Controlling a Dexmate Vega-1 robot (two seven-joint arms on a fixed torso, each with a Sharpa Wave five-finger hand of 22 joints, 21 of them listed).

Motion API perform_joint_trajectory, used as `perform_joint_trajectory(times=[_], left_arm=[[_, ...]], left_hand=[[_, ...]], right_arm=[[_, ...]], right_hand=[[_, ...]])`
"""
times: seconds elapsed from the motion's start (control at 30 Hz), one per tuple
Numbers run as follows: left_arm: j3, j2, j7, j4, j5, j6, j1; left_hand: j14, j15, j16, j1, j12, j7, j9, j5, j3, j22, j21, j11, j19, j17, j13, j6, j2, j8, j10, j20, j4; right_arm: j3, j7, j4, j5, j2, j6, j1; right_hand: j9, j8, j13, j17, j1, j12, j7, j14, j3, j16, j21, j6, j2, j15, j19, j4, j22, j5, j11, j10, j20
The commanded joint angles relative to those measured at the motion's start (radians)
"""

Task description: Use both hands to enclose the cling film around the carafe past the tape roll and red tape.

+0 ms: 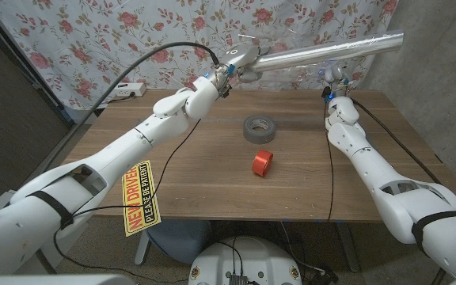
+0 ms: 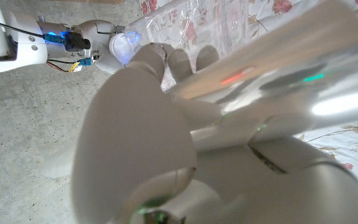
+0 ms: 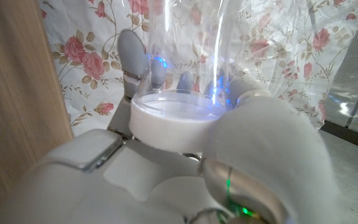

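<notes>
The cling film, a long shiny roll, is held tilted in the air above the table's far edge by the left hand, whose fingers wrap the roll near one end. The clear carafe is held raised on its side at the table's far right corner, its white base enclosed by the fingers of the right hand. On the table, the grey tape roll lies near the middle, with the red tape just nearer the robot, well apart from both hands.
</notes>
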Motion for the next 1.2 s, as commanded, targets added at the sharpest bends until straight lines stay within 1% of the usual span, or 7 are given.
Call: perform_joint_trajectory(times=[0.03, 0.3, 0.4, 0.57, 0.63, 0.83, 1.2], left_arm=[[-0.003, 0.015, -0.032, -0.032, -0.005, 0.004, 0.035], [-0.005, 0.038, -0.057, -0.052, 0.008, 0.003, 0.05], [-0.005, 0.043, -0.066, -0.054, 0.01, 0.002, 0.055], [-0.002, 0.052, -0.092, -0.057, 0.007, -0.002, 0.064], [0.004, 0.061, -0.102, -0.06, 0.018, -0.01, 0.064], [-0.008, 0.077, -0.125, -0.076, -0.001, -0.018, 0.088], [-0.023, 0.111, -0.158, -0.113, 0.008, -0.018, 0.122]], left_hand=[[0.056, -0.043, 0.005, 0.003, 0.229, 0.0, -0.002, 0.01, -0.003, 0.007, 0.002, -0.008, 0.001, 0.0, 0.002, -0.001, 0.008, 0.002, 0.015, -0.007, 0.0], [0.062, -0.044, 0.01, 0.003, 0.229, 0.001, 0.001, 0.008, -0.007, -0.001, 0.002, -0.008, 0.003, 0.004, 0.002, 0.0, 0.009, 0.005, 0.016, -0.009, 0.001], [0.058, -0.044, 0.008, 0.003, 0.229, 0.001, 0.002, 0.009, -0.006, -0.001, 0.002, -0.008, 0.001, 0.003, 0.002, 0.0, 0.01, 0.006, 0.016, -0.009, 0.001], [0.062, -0.044, 0.007, 0.003, 0.228, 0.001, 0.003, 0.006, -0.01, -0.012, 0.004, -0.008, 0.002, 0.005, 0.002, 0.001, 0.011, 0.006, 0.014, -0.009, 0.001], [0.057, -0.043, 0.004, 0.004, 0.228, 0.001, 0.002, 0.011, -0.004, 0.004, 0.009, -0.008, -0.001, 0.003, 0.002, 0.001, 0.011, 0.006, 0.013, -0.006, 0.001], [0.063, -0.044, 0.008, 0.003, 0.229, 0.0, 0.002, 0.009, -0.008, -0.006, 0.008, -0.009, -0.002, 0.009, 0.002, 0.003, 0.01, 0.007, 0.015, -0.008, 0.001], [0.058, -0.043, 0.005, 0.003, 0.229, 0.0, -0.003, 0.007, -0.012, -0.014, 0.002, -0.009, 0.0, -0.003, 0.002, 0.003, 0.011, 0.003, 0.017, -0.01, 0.001]], right_arm=[[0.032, -0.051, -0.057, 0.036, 0.015, -0.005, -0.017], [0.054, -0.054, -0.088, 0.072, 0.012, -0.021, -0.03], [0.063, -0.043, -0.09, 0.094, 0.014, -0.026, -0.033], [0.077, -0.039, -0.096, 0.122, 0.019, -0.029, -0.038], [0.081, -0.039, -0.1, 0.129, 0.019, -0.029, -0.04], [0.095, -0.031, -0.117, 0.158, 0.023, -0.03, -0.049], [0.112, -0.027, -0.155, 0.187, 0.014, -0.035, -0.063]], right_hand=[[0.003, 0.002, -0.002, 0.004, 0.154, 0.006, 0.028, 0.299, 0.006, 0.258, -0.003, 0.026, 0.154, -0.389, -0.049, -0.001, 0.0, -0.004, -0.09, 0.092, -0.143], [0.001, 0.001, -0.005, 0.004, 0.159, 0.005, 0.029, 0.301, 0.006, 0.259, -0.004, 0.028, 0.153, -0.389, -0.042, -0.003, -0.007, -0.003, -0.086, 0.091, -0.144], [0.0, 0.0, -0.008, 0.004, 0.16, 0.004, 0.028, 0.302, 0.006, 0.259, -0.005, 0.028, 0.153, -0.389, -0.041, -0.003, -0.01, -0.003, -0.092, 0.091, -0.144], [0.002, 0.001, -0.006, 0.004, 0.161, 0.005, 0.027, 0.302, 0.006, 0.259, -0.004, 0.026, 0.153, -0.389, -0.038, -0.002, -0.012, -0.003, -0.091, 0.088, -0.144], [0.002, 0.001, -0.012, 0.004, 0.161, 0.004, 0.027, 0.302, 0.006, 0.259, -0.004, 0.026, 0.153, -0.389, -0.038, -0.002, -0.012, -0.003, -0.091, 0.093, -0.144], [0.002, 0.001, -0.011, 0.004, 0.162, 0.005, 0.026, 0.302, 0.006, 0.258, -0.004, 0.028, 0.153, -0.389, -0.036, -0.002, -0.013, -0.003, -0.089, 0.092, -0.144], [0.003, 0.0, -0.006, 0.004, 0.164, 0.008, 0.026, 0.301, 0.007, 0.257, -0.003, 0.024, 0.153, -0.389, -0.035, -0.002, -0.015, -0.003, -0.091, 0.088, -0.144]])
